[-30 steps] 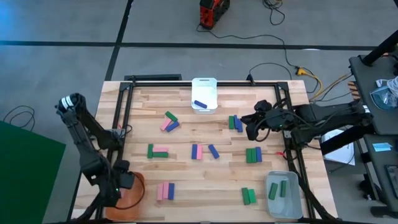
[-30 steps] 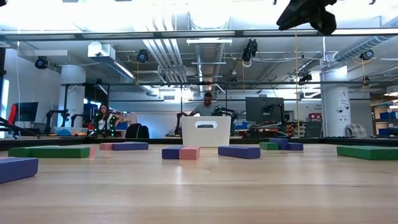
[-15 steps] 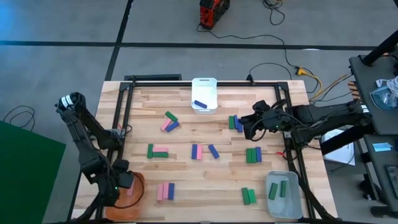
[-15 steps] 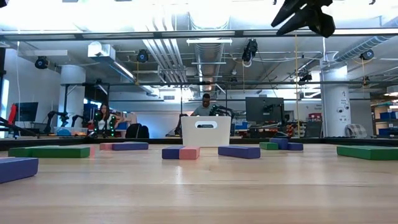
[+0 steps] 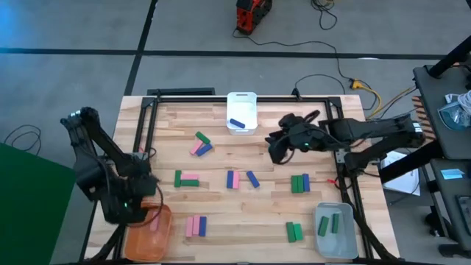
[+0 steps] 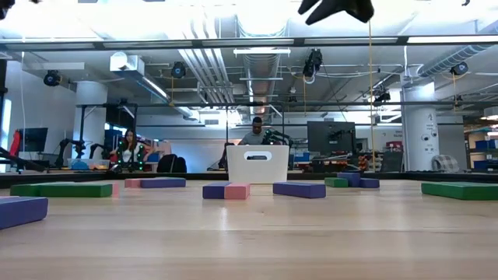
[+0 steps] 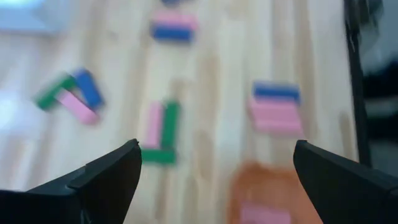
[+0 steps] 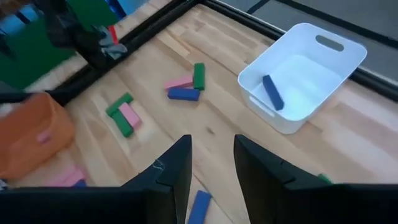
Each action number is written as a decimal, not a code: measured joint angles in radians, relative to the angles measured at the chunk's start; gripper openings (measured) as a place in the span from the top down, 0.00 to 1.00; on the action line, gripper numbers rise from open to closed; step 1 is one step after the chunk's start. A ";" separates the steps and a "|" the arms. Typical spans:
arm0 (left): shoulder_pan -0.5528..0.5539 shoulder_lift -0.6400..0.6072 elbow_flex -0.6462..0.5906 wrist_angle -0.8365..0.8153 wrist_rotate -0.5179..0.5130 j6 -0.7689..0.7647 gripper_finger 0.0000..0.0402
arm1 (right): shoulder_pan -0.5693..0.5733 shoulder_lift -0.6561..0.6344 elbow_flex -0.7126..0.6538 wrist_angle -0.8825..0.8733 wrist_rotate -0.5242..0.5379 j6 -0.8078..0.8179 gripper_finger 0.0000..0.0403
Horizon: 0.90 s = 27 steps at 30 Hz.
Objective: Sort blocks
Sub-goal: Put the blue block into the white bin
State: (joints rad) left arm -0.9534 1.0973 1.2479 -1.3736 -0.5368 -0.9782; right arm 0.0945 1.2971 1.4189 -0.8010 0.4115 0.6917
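Near left, the left gripper (image 5: 131,208) hangs wide open and empty by the orange bin (image 5: 149,234); blocks (image 5: 196,226), smooth small bars, scatter across the plank table (image 5: 221,202); farther right, the right gripper (image 5: 277,145) gapes slightly, empty, hiding blocks beneath.

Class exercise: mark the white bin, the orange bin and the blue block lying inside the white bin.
white bin (image 8: 348,59), right wrist view, its far rim.
orange bin (image 5: 140,239), high view, bare floor.
blue block (image 8: 272,92), right wrist view, middle of its top face.

Blocks (image 5: 189,179) dot the table (image 5: 221,213) — gaps between.
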 joint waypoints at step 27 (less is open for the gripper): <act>0.744 -0.241 -0.546 1.278 0.338 0.404 0.03 | -0.086 0.484 0.330 -0.429 -0.492 0.187 0.72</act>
State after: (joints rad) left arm -0.2091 0.8558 0.7017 -0.0956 -0.1986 -0.5744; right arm 0.0086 1.7810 1.7489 -1.2301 -0.0808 0.8791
